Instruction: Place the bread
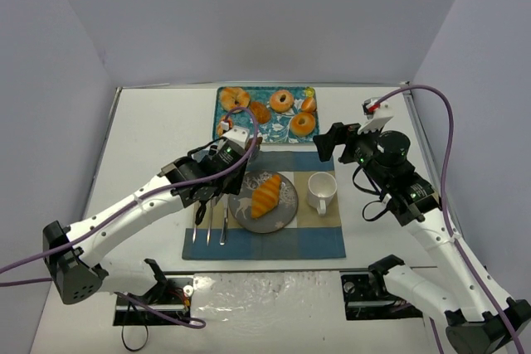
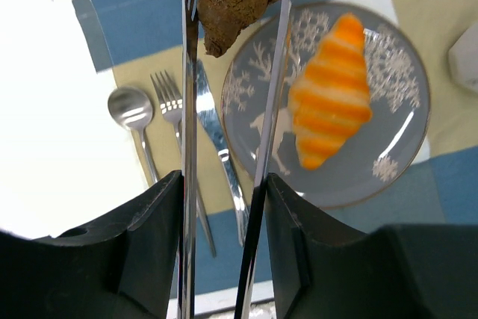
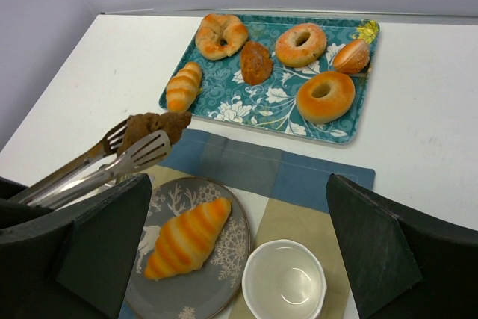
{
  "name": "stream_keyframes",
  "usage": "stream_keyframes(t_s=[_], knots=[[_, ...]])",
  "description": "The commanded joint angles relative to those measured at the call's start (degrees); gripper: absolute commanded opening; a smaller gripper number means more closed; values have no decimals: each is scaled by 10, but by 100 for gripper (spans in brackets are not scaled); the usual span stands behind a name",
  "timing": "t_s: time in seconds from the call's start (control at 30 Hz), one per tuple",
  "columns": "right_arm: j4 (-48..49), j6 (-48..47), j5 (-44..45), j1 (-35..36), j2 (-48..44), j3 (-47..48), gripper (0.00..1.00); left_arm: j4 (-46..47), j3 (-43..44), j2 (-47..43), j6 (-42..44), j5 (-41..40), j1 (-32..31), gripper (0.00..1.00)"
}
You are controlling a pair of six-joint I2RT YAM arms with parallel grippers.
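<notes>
Bread, a rough dark brown lump, is pinched between the tips of a pair of metal tongs and hangs in the air just off the far left rim of the grey plate, touching nothing below it. The left pincer is squeezed together on the two arms of the tongs, pressing them toward each other around the lump. On the plate lies an orange striped roll, set at a slant across the middle. Just left of the plate a spoon, a fork and a knife lie side by side, the knife nearest the rim. Just right of the plate stands a white cup. Plate, cutlery and cup all rest on a blue and beige placemat. Beyond the plate, past the mat's far edge, a teal patterned tray carries more pastries on the white worktop. The right pincer hovers beyond and to the right of the plate, above the cup, its fingers spread wide apart with nothing between them.
</notes>
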Motion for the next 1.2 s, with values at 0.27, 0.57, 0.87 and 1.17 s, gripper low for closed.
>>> stream_keyframes(t_s=[0.27,0.57,0.87,1.17], knots=[[41,-9,1,8,8,11,100,-1,-86,-65,-89,-24,-44,5],[41,-9,0,8,10,10,100,0,-119,-68,-119,-23,-68,5],[41,-9,3,9,4,9,100,3,-135,-52,-138,-24,-88,10],[41,-8,4,10,4,9,100,2,-141,-47,-148,-31,-97,27]])
